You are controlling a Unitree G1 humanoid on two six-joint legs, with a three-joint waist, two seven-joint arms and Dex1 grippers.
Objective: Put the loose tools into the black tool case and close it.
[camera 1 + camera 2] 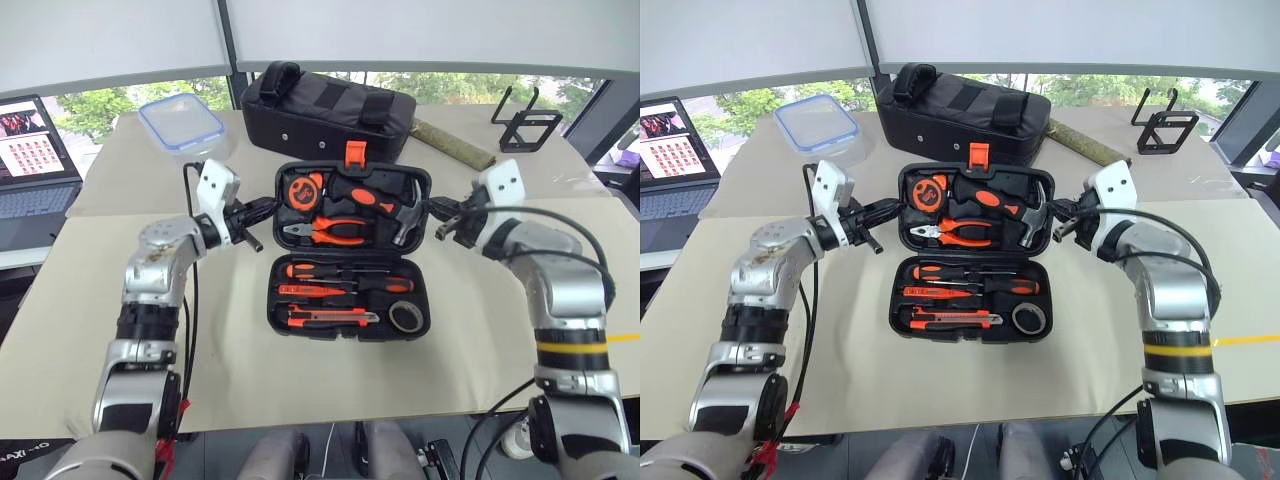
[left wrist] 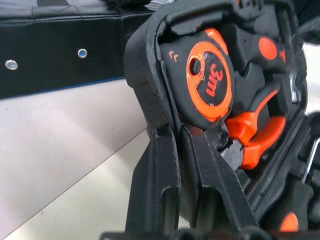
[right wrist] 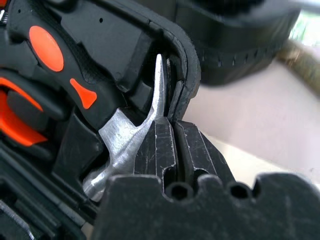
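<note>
Left eye view: the black tool case (image 1: 350, 250), open on the surface (image 1: 240, 360) with the loose tools (image 1: 335, 292) stowed, is gripped by its lid's side edges by the clenched left hand (image 1: 262, 212) and right hand (image 1: 441, 215), evidently for folding it closed.

Left gripper (image 2: 177, 150) jaws pinched shut on the rim of the open case (image 2: 145, 85). Just past the rim, an orange-and-black tape measure (image 2: 202, 75) sits in its recess, orange pliers (image 2: 257, 140) beside it. A black bag (image 2: 55, 55) stands behind on the counter (image 2: 65, 150).
</note>
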